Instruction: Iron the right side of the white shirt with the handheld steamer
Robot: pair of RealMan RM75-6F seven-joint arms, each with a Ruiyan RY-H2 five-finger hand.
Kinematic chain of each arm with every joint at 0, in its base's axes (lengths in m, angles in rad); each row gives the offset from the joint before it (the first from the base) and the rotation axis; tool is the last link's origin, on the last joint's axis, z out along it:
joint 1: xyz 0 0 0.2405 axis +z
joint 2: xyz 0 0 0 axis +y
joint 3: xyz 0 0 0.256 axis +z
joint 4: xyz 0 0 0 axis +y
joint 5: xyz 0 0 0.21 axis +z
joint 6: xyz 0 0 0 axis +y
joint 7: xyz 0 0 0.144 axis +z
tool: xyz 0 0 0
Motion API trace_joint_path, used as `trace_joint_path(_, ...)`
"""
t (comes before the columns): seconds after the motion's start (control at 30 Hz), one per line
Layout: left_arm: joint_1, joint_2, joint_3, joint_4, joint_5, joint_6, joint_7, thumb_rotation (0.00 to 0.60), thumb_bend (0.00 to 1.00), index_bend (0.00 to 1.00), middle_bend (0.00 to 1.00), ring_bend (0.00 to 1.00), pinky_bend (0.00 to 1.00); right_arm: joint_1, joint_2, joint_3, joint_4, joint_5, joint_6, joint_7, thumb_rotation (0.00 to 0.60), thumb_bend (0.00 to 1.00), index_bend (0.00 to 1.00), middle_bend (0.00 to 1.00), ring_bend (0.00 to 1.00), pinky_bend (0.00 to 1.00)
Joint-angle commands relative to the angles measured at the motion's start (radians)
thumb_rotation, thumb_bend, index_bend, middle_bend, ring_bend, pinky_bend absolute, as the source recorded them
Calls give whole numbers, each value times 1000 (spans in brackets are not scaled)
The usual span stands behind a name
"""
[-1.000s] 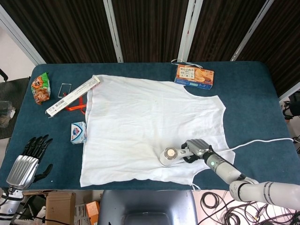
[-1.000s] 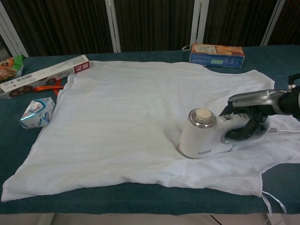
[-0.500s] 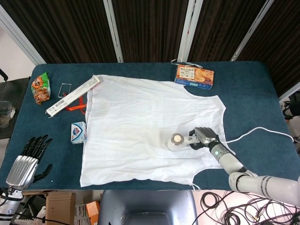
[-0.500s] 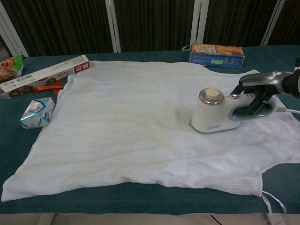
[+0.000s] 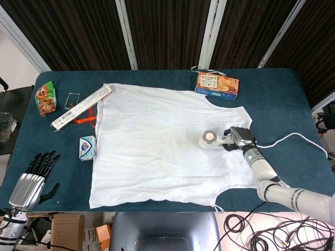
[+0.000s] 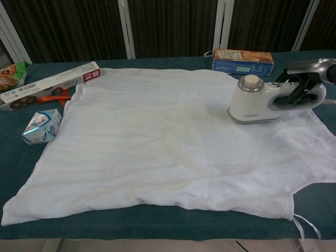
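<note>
On shirt point(image 6: 157, 131), white steamer point(image 6: 257, 101) upright

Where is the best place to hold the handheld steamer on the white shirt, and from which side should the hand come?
Probably by its looped handle, approached from the robot's right. The handheld steamer sits with its flat plate down on the white shirt; its rounded head points toward the shirt's middle and the handle sticks out rightward. The right hand grips it there, fingers through the loop.
</note>
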Motion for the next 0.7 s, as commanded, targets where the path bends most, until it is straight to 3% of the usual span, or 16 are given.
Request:
trace_joint_path(0.03,-1,-1,0,0,-1,-2,2,600,366,0,13,15,9,3,-10,5,25,13,-5,-2,600,920,1000,1000,1000,1000)
trace_joint_path(0.17,-4,-3,0,1,-1,-8,4,600,366,0,13,15,9,31,-87,18,165,79,-63,-12,600,920,1000,1000,1000,1000)
trace_joint_path(0.27,-5,-2,-2,2,-4,-7,1,600,365,0,13,15,9,39,-106,14,194,88,-84,-25,600,920,1000,1000,1000,1000)
trace_joint_path(0.5,-8,-1,-1,3,0,-10,-4,600,365,0,13,15,9,39,-91,10,170,93,-105,-34,600,920,1000,1000,1000,1000)
trace_joint_path(0.7,-8,-1,0,2,2,-7,-3,600,366,0,13,15,9,22,-48,-9,81,46,-92,-43,600,920,1000,1000,1000,1000)
